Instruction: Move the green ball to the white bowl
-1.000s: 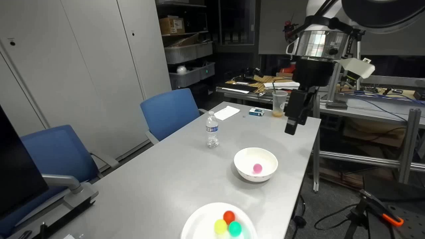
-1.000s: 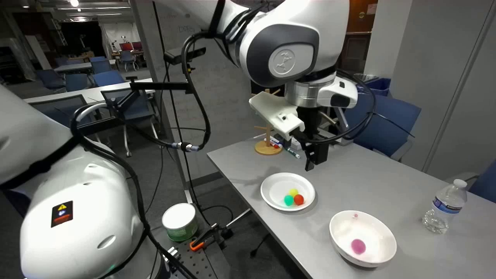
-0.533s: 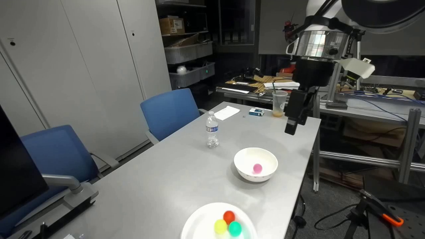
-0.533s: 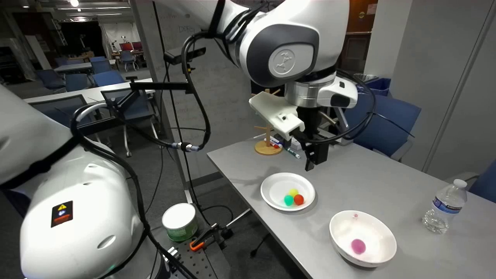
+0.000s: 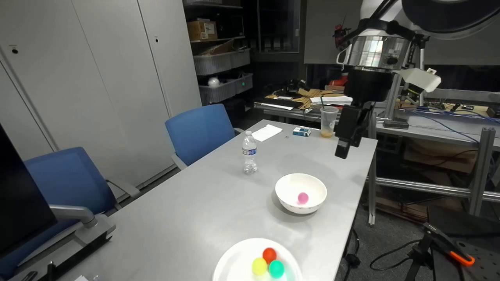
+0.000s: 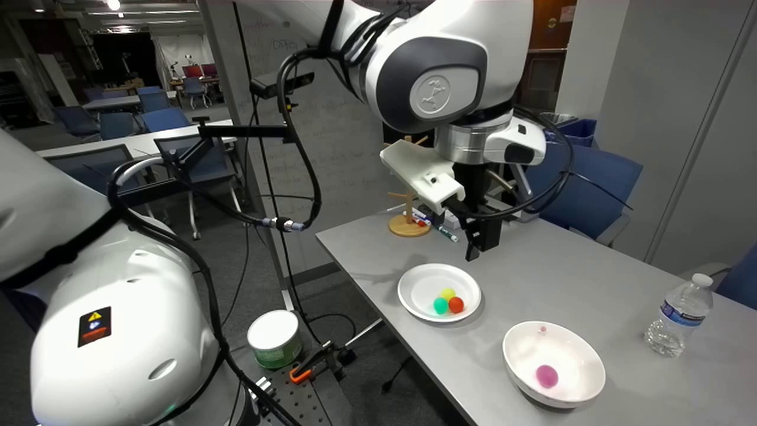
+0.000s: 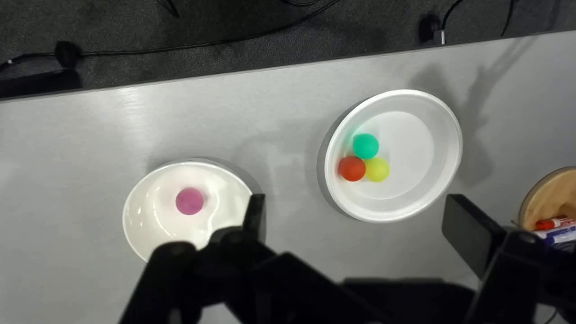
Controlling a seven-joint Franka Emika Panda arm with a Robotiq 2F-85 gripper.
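The green ball [image 7: 365,146] lies in the white plate [image 7: 411,148], touching the red-orange ball [image 7: 352,168] and the yellow ball [image 7: 377,169]. It also shows in both exterior views [image 5: 276,269] [image 6: 440,305]. The white bowl [image 7: 150,225] stands apart from the plate on the table, with a pink ball [image 7: 189,201] in it. The bowl shows in both exterior views too [image 5: 285,187] [image 6: 576,361]. My gripper [image 7: 353,211] is open and empty, its fingers wide apart. In an exterior view the gripper [image 6: 480,245] hangs above the table, behind the plate.
A water bottle [image 6: 679,316] stands on the table beyond the bowl. A wooden stand [image 6: 409,225] and markers [image 6: 445,233] lie near the table corner behind the plate. A plastic cup [image 5: 328,121], a small box [image 5: 301,131] and white paper [image 5: 266,132] are on the table.
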